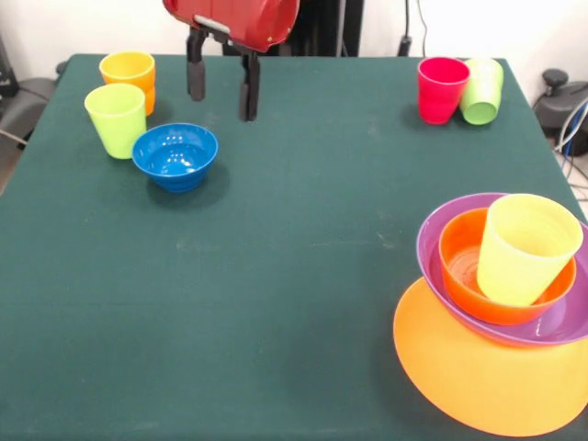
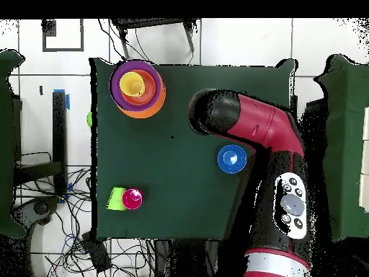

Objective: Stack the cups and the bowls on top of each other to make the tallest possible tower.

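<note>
My gripper (image 1: pixel 222 85) hangs open and empty above the table, to the right of the small blue bowl (image 1: pixel 175 154) (image 2: pixel 231 159) and nearer the front camera. Left of that bowl stand a lime green cup (image 1: pixel 117 119) and, behind it, an orange cup (image 1: pixel 129 72). At the far right a red cup (image 1: pixel 441 89) (image 2: pixel 132 198) stands upright with a green cup (image 1: pixel 481 90) (image 2: pixel 115 198) tilted against it. The tower (image 2: pixel 137 88) sits near right: a large orange bowl (image 1: pixel 478 377), a purple bowl (image 1: pixel 425 246), a red-orange bowl (image 1: pixel 469 299) and a yellow cup (image 1: pixel 525 248) on top.
In the overhead view the red and black arm (image 2: pixel 252 130) reaches over the green tablecloth (image 1: pixel 303 276) and hides the gripper and the cups on the left. The tower's lowest bowl rests on the table by its near right corner.
</note>
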